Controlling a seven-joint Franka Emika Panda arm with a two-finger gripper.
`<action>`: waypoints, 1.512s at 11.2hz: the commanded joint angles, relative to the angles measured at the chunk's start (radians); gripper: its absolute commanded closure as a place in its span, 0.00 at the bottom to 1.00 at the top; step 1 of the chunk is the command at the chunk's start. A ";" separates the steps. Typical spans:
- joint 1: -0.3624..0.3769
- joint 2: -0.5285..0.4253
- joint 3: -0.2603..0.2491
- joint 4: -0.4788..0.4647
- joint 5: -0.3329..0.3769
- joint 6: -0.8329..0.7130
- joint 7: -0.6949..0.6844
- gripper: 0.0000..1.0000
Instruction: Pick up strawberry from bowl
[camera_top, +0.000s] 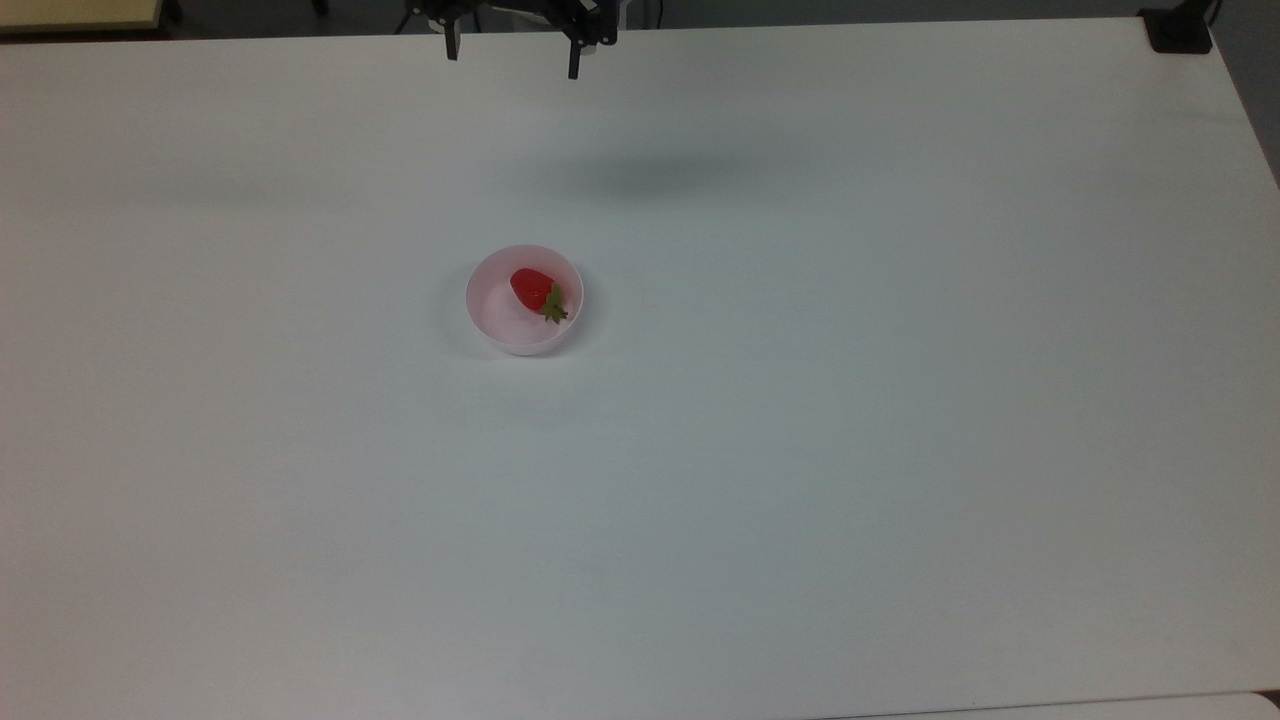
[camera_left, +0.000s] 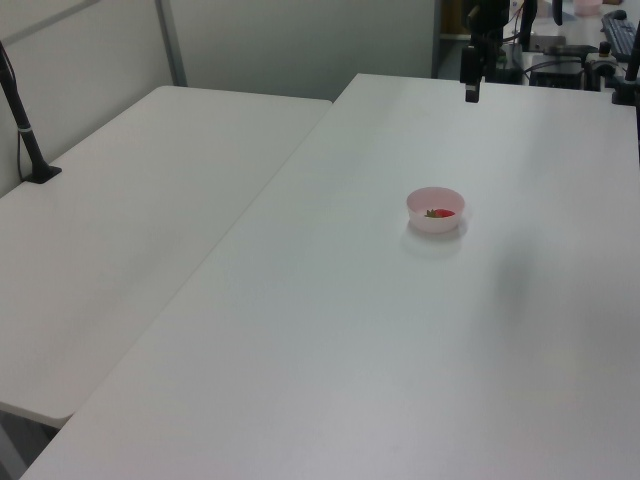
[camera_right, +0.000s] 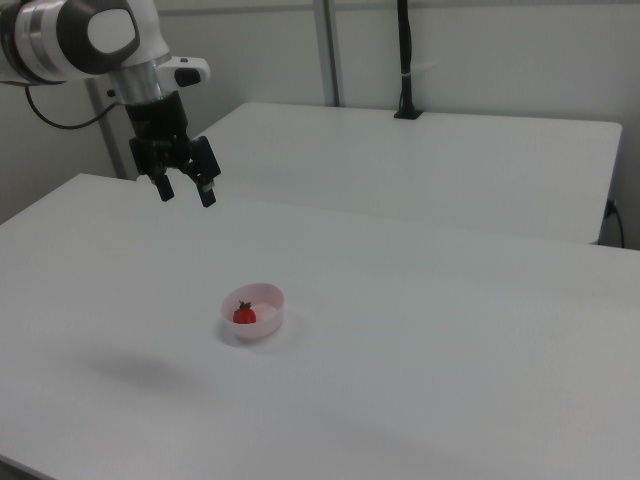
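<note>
A small pale pink bowl (camera_top: 523, 299) (camera_left: 435, 209) (camera_right: 253, 311) sits on the white table (camera_top: 800, 400). Inside it lies a red strawberry (camera_top: 533, 288) (camera_left: 439, 213) (camera_right: 244, 314) with a green leafy cap. My gripper (camera_top: 511, 52) (camera_right: 186, 191) hangs high above the table, well away from the bowl, at the top view's upper edge. Its two black fingers stand apart with nothing between them. In the left view one finger (camera_left: 471, 89) hangs at the far end of the table.
A second white table (camera_left: 130, 230) (camera_right: 420, 160) adjoins this one. A black post on a base (camera_left: 25, 140) (camera_right: 405, 60) stands on it, and a black clamp (camera_top: 1180, 30) sits at the top view's upper right corner.
</note>
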 joint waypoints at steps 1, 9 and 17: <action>0.000 -0.006 -0.005 0.000 0.011 -0.020 0.011 0.00; 0.002 -0.001 -0.003 -0.003 0.011 -0.019 0.009 0.00; -0.038 0.031 -0.005 0.000 0.034 0.024 -0.120 0.00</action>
